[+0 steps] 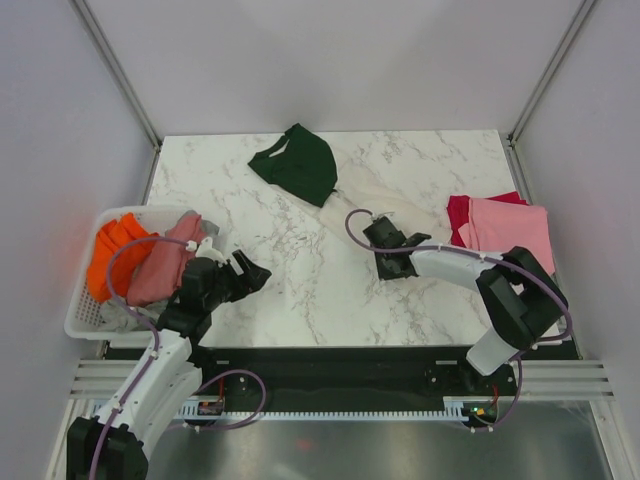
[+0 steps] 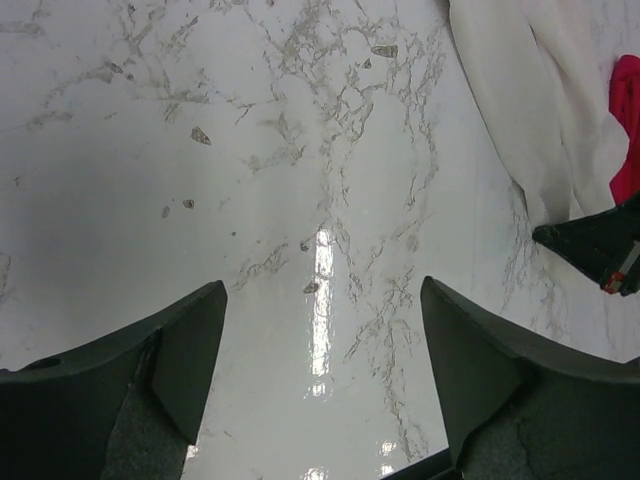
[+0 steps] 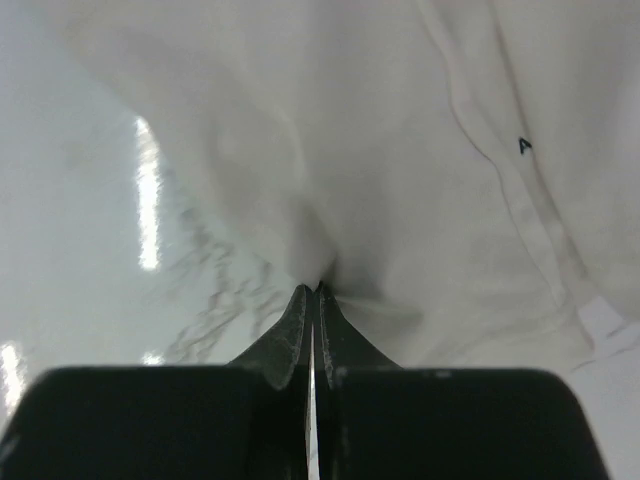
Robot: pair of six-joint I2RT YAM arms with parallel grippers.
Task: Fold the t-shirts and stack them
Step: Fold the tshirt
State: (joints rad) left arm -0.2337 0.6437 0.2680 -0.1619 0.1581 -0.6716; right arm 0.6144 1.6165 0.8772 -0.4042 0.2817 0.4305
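The cream t-shirt point(image 1: 362, 196) lies spread on the marble table point(image 1: 300, 290) with its dark green part point(image 1: 297, 165) at the far middle. My right gripper point(image 1: 381, 238) is shut on a pinched fold of its cream cloth point(image 3: 380, 150); the jaws point(image 3: 315, 292) meet on the fabric. A folded pink t-shirt point(image 1: 512, 232) lies on a crimson one point(image 1: 460, 212) at the right. My left gripper point(image 1: 250, 270) is open and empty over bare marble point(image 2: 322, 290). The cream cloth point(image 2: 520, 90) and crimson cloth point(image 2: 628, 120) show far off in the left wrist view.
A white slatted basket point(image 1: 84, 320) at the left table edge holds an orange t-shirt point(image 1: 112, 250), a dusty-rose one point(image 1: 165, 262) and a bit of grey. The right gripper's dark tip point(image 2: 598, 240) shows in the left wrist view.
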